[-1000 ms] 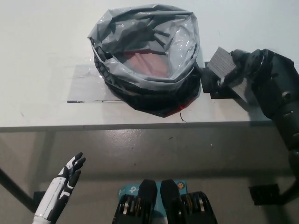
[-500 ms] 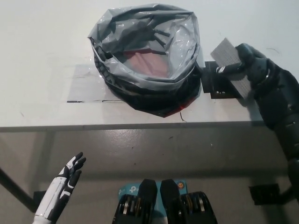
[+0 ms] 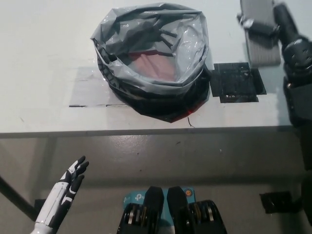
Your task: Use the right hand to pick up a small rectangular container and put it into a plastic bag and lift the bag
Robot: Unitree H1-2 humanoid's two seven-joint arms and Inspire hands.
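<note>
The white left hand [image 3: 66, 192] rests at the lower left, below the worktop edge, fingers spread and holding nothing.

On the worktop [image 3: 44, 58], the plastic bag [image 3: 153, 58] stands with its mouth open upward; a reddish surface shows inside. Just right of the bag lies a dark square mat [image 3: 236, 82], now bare.

Farther back, at the upper right, the right hand [image 3: 280, 27] holds the small rectangular container [image 3: 261, 34] raised above the worktop, beyond the mat and to the right of the bag. The fingers are clenched around the grey container, which is partly cut by the picture's top edge.

Task status, as judged: the pick-up is complete. Remaining steps: carry the container leftward over the bag mouth, release it inside, then grip the bag and lift it. The container is not yet over the opening.
</note>
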